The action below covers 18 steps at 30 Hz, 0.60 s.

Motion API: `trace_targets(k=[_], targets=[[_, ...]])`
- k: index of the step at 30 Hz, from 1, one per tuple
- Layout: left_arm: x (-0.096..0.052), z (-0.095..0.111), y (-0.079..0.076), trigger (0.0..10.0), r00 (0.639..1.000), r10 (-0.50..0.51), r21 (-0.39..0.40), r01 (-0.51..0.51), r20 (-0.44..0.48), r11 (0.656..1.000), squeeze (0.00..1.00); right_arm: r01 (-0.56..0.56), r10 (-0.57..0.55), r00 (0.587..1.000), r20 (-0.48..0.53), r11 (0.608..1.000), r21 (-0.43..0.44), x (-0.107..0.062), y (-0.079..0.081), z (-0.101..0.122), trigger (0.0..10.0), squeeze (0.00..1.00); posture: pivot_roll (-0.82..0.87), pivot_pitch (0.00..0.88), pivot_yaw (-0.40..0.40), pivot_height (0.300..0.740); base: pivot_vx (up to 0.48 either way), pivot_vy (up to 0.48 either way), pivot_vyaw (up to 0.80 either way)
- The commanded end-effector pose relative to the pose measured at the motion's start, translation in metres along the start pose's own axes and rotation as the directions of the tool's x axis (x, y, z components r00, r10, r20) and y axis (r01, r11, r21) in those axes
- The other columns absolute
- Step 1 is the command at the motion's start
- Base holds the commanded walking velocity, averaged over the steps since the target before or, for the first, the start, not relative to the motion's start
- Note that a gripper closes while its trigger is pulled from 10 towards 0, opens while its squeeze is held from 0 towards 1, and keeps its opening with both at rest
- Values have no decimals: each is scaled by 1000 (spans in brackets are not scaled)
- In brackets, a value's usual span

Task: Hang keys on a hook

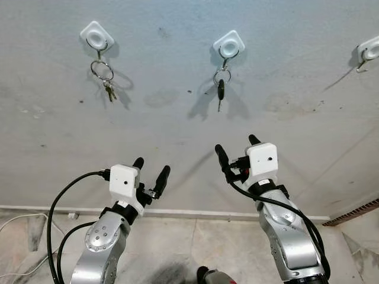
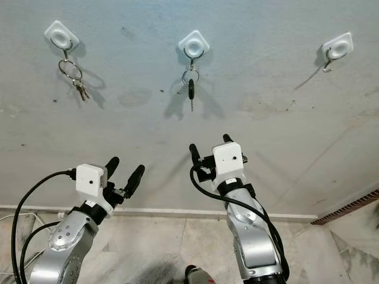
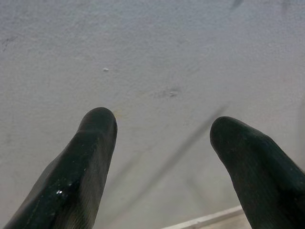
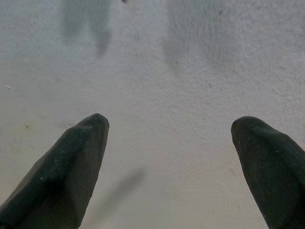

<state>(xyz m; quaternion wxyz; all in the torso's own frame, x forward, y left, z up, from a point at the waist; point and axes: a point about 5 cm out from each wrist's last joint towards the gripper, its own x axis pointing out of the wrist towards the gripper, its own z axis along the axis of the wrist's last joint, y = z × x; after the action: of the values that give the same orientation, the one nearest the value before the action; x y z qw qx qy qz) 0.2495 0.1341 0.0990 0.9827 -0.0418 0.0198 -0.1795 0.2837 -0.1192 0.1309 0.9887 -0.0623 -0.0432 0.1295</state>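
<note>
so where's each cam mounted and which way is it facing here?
Left eye: on the head, facing the wall; three hooks, keys on the middle hook, both arms raised.
Right eye: same scene, shifted; left gripper, right gripper.
Left wrist: looks along its open jaws at bare wall and baseboard.
Right wrist: looks along its open jaws at bare wall.
Shared: both eyes show all hooks and both grippers.

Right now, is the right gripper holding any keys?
No. The right gripper is open with only bare wall between its fingers.
</note>
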Motion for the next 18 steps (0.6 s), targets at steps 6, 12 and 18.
trace_targets(k=[6,12,18], targets=[[1,-3,-7,10000,999,-15,12,15,-28,1000,0,12,-12,1000,-12,1000,9,-3,-1,0,10000,0,-14,172,2,740,0,0,-763],[3,0,-3,10000,1000,5,28,-4,-29,1000,0,14,-14,1000,-13,1000,13,-3,1,-1,10000,0,-13,174,5,740,0,0,-763],[2,1,-2,10000,1000,10,35,-9,-26,999,0,12,-12,1000,4,1000,20,-3,3,1,10000,0,-7,179,12,740,0,0,-716]])
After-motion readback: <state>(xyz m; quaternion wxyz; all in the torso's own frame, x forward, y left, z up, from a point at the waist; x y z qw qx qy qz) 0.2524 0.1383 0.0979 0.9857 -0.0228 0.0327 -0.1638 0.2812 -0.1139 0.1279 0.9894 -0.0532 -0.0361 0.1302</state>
